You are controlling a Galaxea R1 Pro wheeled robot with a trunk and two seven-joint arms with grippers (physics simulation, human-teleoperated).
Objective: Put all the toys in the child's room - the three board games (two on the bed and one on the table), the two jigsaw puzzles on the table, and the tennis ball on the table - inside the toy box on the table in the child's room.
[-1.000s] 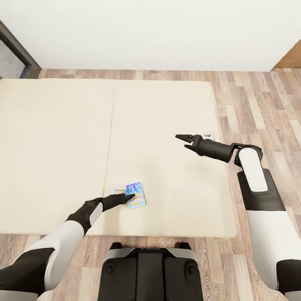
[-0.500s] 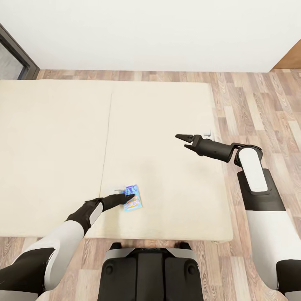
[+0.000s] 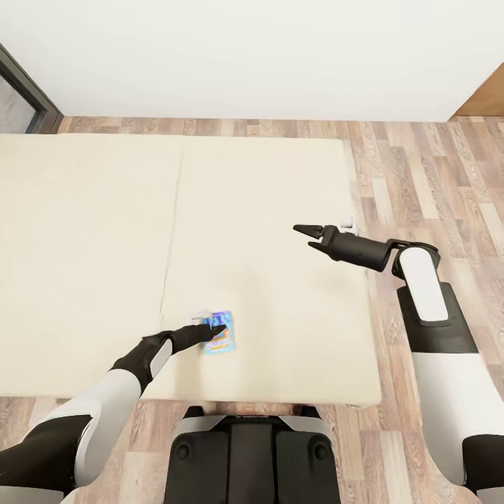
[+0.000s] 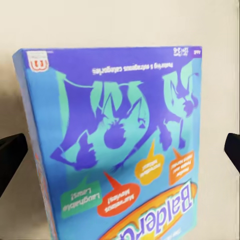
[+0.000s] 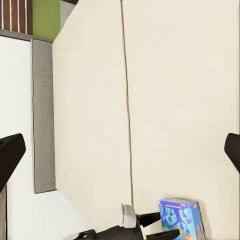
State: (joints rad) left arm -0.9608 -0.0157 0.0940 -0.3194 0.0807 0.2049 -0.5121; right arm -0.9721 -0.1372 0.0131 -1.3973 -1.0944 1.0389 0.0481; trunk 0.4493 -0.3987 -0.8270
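Left gripper (image 3: 218, 330): your fingers reach over the near-left part of the small teal-blue board game; in your left wrist view the dark fingertips (image 4: 11, 160) stand wide apart, one at each side of the box, neither touching it. Whether anything is gripped you cannot tell.
Small board game (image 3: 219, 332): it lies flat on the bed, close to the near edge, just right of the mattress seam. It is the one toy you have in sight here.
Writing on the box (image 4: 120, 150): upside down in your left wrist view. The big yellow-edged title reads "Balderd…" and is cut off by the frame. Four small bubbles read roughly "Laughable Lies!", "Marvelous Myths!" and two more too blurred to read. A small red logo sits in one corner, and a line of fine print along the far edge is illegible.
Right gripper (image 3: 312, 236): your jaws are parted and empty, held above the right half of the mattress, well apart from the game.
Bed (image 3: 266, 182): plain cream mattress in two parts, with a seam running away from you.
Floor (image 3: 420, 182): wood planks to the right of the bed and beyond it.
Wall (image 3: 252, 56): plain white.
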